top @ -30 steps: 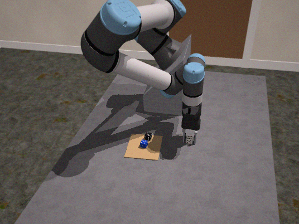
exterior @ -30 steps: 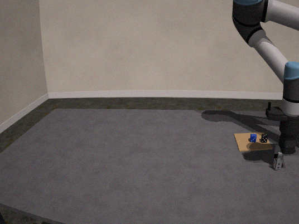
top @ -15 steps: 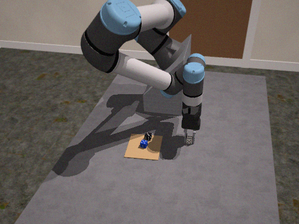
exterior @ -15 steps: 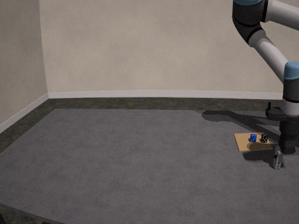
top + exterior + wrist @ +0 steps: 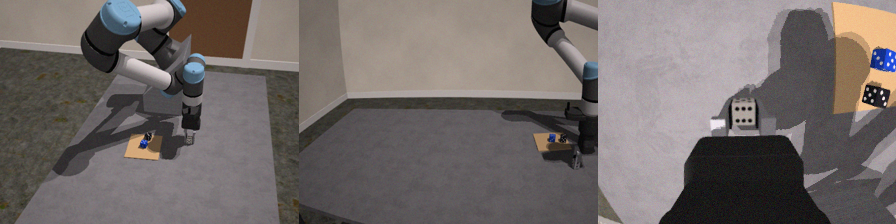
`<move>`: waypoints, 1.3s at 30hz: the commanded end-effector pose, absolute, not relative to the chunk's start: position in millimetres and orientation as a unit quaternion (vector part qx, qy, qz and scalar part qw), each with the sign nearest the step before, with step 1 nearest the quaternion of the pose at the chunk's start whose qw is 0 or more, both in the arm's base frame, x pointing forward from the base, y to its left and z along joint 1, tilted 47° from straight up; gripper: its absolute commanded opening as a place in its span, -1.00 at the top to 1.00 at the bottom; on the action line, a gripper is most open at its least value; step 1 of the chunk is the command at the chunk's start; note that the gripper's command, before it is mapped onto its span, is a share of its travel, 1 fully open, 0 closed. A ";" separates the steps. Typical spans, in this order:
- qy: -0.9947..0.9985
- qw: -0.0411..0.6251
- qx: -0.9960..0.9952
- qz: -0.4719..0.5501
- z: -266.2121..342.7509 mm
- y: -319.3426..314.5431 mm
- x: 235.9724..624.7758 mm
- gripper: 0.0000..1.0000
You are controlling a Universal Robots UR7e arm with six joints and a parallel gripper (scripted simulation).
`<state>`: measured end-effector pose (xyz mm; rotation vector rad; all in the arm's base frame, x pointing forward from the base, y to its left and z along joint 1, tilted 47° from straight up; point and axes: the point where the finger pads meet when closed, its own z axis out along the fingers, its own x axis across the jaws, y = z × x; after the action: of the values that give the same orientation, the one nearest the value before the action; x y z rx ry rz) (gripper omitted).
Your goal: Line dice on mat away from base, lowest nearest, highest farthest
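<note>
Ivory six-sided die (image 5: 189, 139) (image 5: 573, 164) (image 5: 744, 114), six pips up, lies off the mat (image 5: 134, 153) (image 5: 541, 145) (image 5: 848, 60), on the tabletop (image 5: 223, 167) (image 5: 424, 167) (image 5: 663, 75). It sits betw. the fingertips of the two-finger parallel gripper (image 5: 189, 140) (image 5: 577, 162) (image 5: 744, 120). In wrist view the fingers flank it at 9 and 3 o'clock, part-closed and close to its sides; I can't tell whether they've clenched it.

Key relation, top view: mat lies at approx. 9 o'clock from gripper, well apart. Black pipped die (image 5: 148, 136) (image 5: 563, 138) (image 5: 876, 96) is nearer the base; blue pipped die (image 5: 144, 144) (image 5: 552, 137) (image 5: 884, 60) is at its 7 o'clock. Both are on the mat.

Rec.: confirm grip, lift clear, traverse level toward 9 o'clock, then set down beyond blue, i.e. farthest from base. Caution: a low pass may knock blue; a tilt may change the top face.
</note>
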<state>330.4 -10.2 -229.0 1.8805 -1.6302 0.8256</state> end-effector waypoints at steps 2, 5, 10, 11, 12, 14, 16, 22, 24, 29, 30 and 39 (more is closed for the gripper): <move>-0.600 0.257 0.693 0.304 -229.2 -10.1 330.3 0.02; -0.600 0.257 0.693 0.304 -229.2 -10.1 330.3 0.02; -0.600 0.257 0.693 0.304 -229.2 -10.1 330.3 0.02; -0.600 0.257 0.693 0.304 -229.1 -10.0 330.3 0.02; -0.600 0.257 0.693 0.305 -228.8 -9.8 330.3 0.02; -0.600 0.257 0.694 0.305 -228.4 -9.4 330.3 0.02; -0.600 0.256 0.694 0.305 -227.6 -8.8 330.4 0.02; -0.600 0.257 0.694 0.304 -222.1 -3.2 328.5 0.02; -0.600 0.257 0.694 0.304 -219.0 0.2 328.0 0.02; -0.600 0.257 0.694 0.304 -208.7 11.3 326.1 0.02; -0.600 0.257 0.694 0.304 -206.3 13.8 325.7 0.02; -0.600 0.257 0.694 0.304 -188.1 33.0 322.5 0.02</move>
<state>326.4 19.3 -201.1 1.8842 -1.6276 0.8278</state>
